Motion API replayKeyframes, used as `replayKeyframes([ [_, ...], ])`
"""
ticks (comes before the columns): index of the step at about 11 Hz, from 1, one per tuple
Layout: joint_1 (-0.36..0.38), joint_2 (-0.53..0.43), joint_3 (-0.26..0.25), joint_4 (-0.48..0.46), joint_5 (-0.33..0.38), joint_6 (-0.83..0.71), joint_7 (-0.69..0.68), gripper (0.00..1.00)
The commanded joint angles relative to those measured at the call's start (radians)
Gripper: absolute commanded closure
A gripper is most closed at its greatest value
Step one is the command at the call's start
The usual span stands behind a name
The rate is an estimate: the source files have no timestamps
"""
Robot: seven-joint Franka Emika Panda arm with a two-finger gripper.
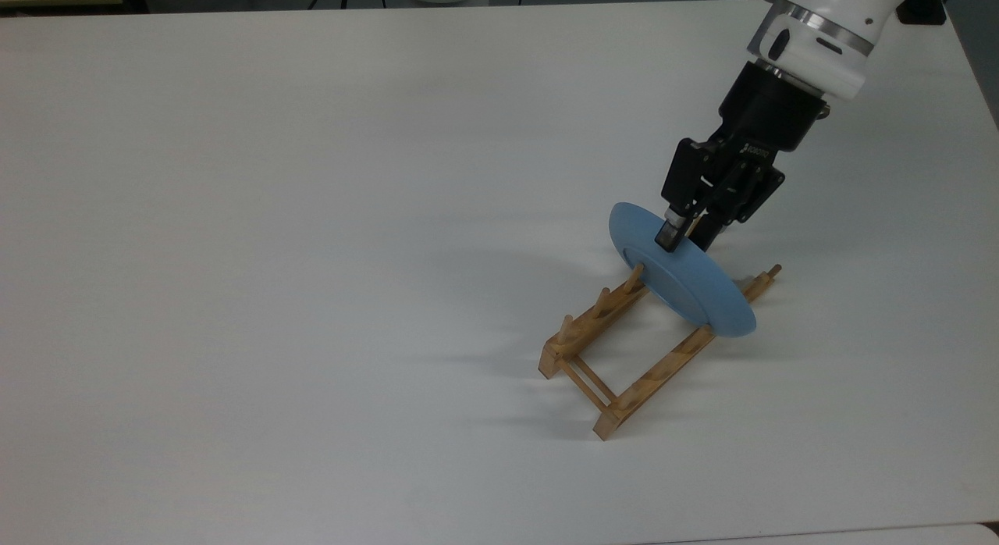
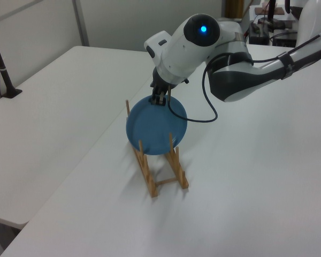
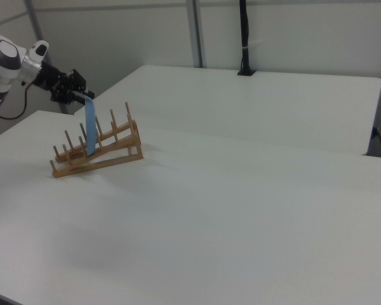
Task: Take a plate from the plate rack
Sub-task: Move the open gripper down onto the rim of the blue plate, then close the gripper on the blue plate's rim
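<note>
The light-blue plate [image 1: 695, 283] stands on edge between the pegs at the far end of the wooden plate rack [image 1: 654, 378], leaning a little. My gripper [image 1: 687, 234] comes down at a slant from the top view's upper right and is still closing around the plate's top rim, one finger on each side. In the left view the plate [image 2: 155, 126] faces the camera in the rack [image 2: 179, 175], and the gripper [image 2: 160, 99] is closing about its upper edge. In the right view the plate [image 3: 90, 130] is edge-on in the rack [image 3: 101, 162], with the gripper [image 3: 76, 94] at its top.
The rack rests on a white table [image 1: 312, 217] with wide bare room to the top view's left. A second white table [image 2: 43, 107] adjoins it, carrying a black clamped post [image 2: 0, 64]. A black cable [image 2: 203, 110] loops off the arm near the plate.
</note>
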Motion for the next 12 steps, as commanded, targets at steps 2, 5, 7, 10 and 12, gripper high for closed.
replayKeyframes([
  [2, 0.007, -0.006, 0.008, -0.032, -0.029, -0.006, 0.020, 0.86],
  [5, 0.007, -0.009, 0.007, -0.029, -0.029, -0.011, 0.022, 1.00],
  [7, 0.007, -0.013, 0.007, -0.028, -0.044, -0.012, 0.020, 1.00],
  [10, 0.004, -0.021, 0.007, -0.024, -0.055, -0.017, 0.019, 1.00],
  [12, -0.002, -0.041, 0.007, -0.021, -0.058, -0.017, 0.022, 1.00],
])
